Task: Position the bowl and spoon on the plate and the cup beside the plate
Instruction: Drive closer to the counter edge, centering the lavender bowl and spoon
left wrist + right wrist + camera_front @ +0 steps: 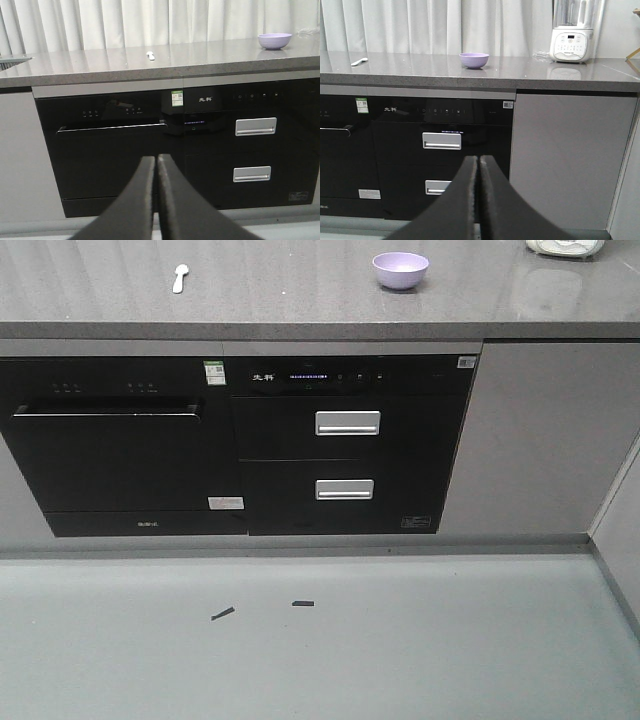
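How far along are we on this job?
Nothing looks done: the bowl and the spoon lie apart on the counter, and no plate or cup shows in any view. Nothing in hand: the left gripper and right gripper are shut and empty in front of the cabinets. All placing is left.

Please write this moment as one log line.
left gripper: shut, empty | right gripper: shut, empty | bowl: on counter, untouched | spoon: on counter, apart from bowl | plate, cup: not in view

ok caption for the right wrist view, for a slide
Shut right hand facing the counter with purple bowl, spoon and blender
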Motion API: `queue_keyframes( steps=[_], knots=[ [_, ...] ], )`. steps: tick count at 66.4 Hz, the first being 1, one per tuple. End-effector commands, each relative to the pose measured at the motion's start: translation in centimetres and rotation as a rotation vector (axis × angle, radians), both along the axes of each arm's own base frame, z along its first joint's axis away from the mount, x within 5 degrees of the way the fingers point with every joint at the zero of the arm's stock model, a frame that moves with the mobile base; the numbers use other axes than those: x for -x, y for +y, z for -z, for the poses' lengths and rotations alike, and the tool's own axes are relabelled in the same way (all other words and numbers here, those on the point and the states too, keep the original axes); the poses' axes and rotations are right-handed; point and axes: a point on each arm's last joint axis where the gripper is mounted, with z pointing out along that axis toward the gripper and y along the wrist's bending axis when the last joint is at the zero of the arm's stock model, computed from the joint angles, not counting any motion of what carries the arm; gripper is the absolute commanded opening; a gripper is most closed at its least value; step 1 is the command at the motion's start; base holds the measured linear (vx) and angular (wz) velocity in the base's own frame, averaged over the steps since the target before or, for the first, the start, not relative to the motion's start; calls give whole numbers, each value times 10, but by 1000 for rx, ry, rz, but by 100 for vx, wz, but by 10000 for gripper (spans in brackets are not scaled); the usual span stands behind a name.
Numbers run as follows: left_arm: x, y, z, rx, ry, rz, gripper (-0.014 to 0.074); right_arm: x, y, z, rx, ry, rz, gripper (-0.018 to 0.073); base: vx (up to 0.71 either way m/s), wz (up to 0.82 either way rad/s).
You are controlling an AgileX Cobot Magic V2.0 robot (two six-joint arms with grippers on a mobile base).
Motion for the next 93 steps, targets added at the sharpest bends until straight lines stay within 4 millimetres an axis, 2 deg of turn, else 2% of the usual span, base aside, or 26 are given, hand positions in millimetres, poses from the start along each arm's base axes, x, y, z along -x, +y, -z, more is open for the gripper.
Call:
queue_keyframes(
  steps=[1, 93],
  knots=[
    [1, -1, -9, 10, -79, 7, -6, 1, 0, -6, 2, -80, -3, -3, 7, 0],
    [1, -1, -9, 10, -79, 7, -6, 1, 0, -6, 2, -80, -3, -3, 9, 0]
  ],
)
